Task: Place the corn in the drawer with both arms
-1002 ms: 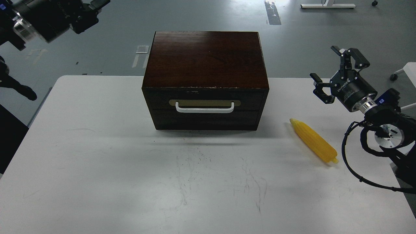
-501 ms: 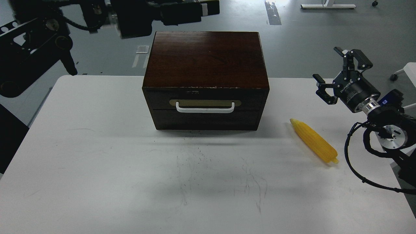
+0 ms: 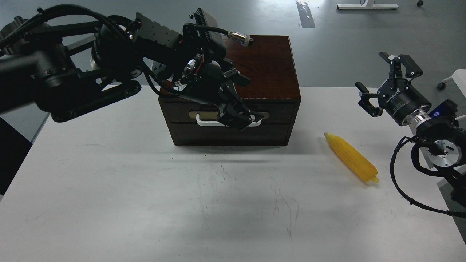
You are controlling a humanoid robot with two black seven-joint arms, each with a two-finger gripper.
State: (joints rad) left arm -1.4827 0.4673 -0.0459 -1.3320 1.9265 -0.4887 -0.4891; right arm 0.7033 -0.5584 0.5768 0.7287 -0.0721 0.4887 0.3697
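Observation:
The corn (image 3: pixel 351 158) lies on the white table (image 3: pixel 109 174), right of the dark wooden box (image 3: pixel 267 65), its pointed tip toward the box. The drawer (image 3: pixel 282 114) is shut; part of its white bar handle (image 3: pixel 203 122) shows. My left arm reaches across the box front, and its gripper (image 3: pixel 236 118) sits right in front of the middle of the handle. Its fingers are dark and overlap, so I cannot tell whether they hold the handle. My right gripper (image 3: pixel 371 71) is open and empty, in the air up and to the right of the corn.
A plain dark panel (image 3: pixel 233 136) sits below the drawer. The table's far edge runs behind the box, with grey floor beyond. A loose black cable (image 3: pixel 397 182) hangs from my right arm near the table's right edge.
My left arm has swung down from the top left, across the box, bringing its gripper to the drawer handle. My right gripper drifted slightly right. The corn has not moved.

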